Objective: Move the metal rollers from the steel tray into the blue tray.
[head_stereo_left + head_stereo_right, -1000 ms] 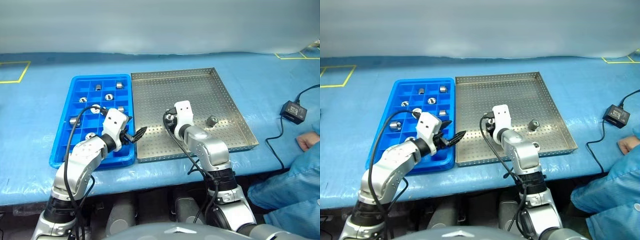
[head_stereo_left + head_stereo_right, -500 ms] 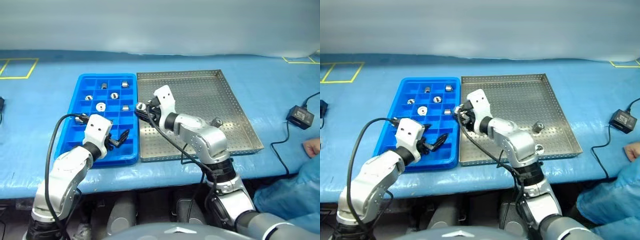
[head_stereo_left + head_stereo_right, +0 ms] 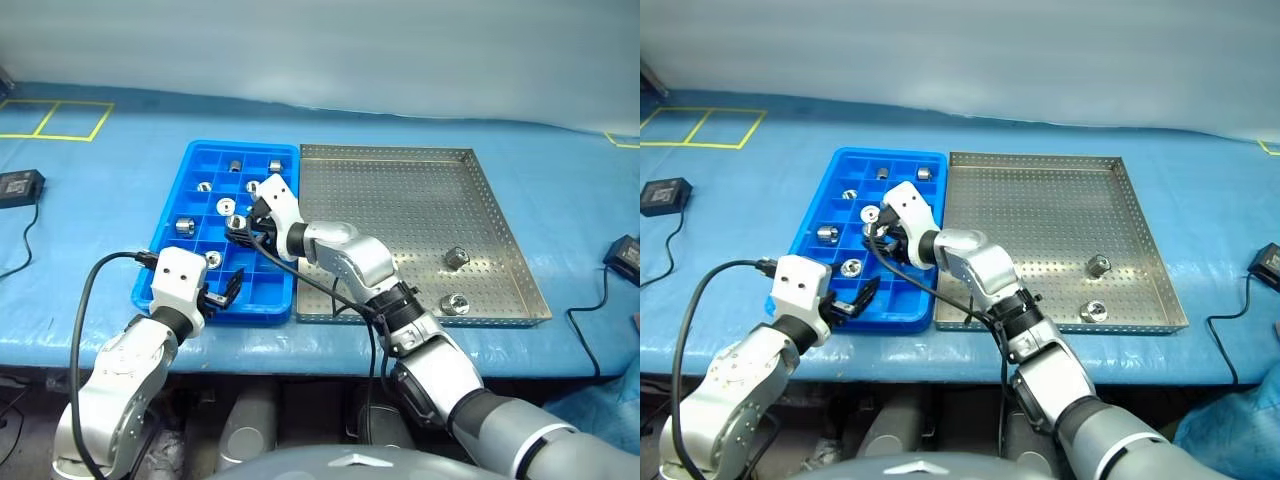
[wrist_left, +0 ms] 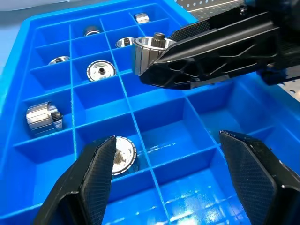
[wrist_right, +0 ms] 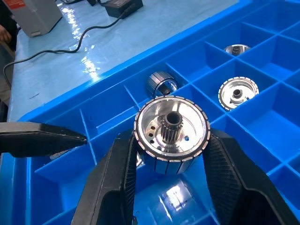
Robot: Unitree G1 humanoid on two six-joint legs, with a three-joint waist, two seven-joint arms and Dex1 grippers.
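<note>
My right gripper (image 3: 240, 230) is shut on one metal roller (image 5: 171, 131), a ribbed silver disc with a toothed hub, and holds it above the middle compartments of the blue tray (image 3: 163, 242). Several more metal rollers (image 4: 42, 117) lie in separate compartments of that tray. Two metal rollers (image 3: 455, 257) rest near the right front of the steel tray (image 3: 400, 210), one of them (image 3: 455, 303) close to the front rim. My left gripper (image 3: 222, 293) hangs open and empty over the blue tray's front row, nearer to me than the right gripper.
Both trays sit side by side on a blue table cover, blue tray on the left. A black power adapter (image 3: 20, 183) with its cable lies far left, another (image 3: 625, 255) at the right edge. Yellow tape marks (image 3: 60, 120) the back left.
The view has swung left. My right gripper has carried the roller from the steel tray leftward over the blue tray. My left gripper has drawn back toward the blue tray's front edge, still open.
</note>
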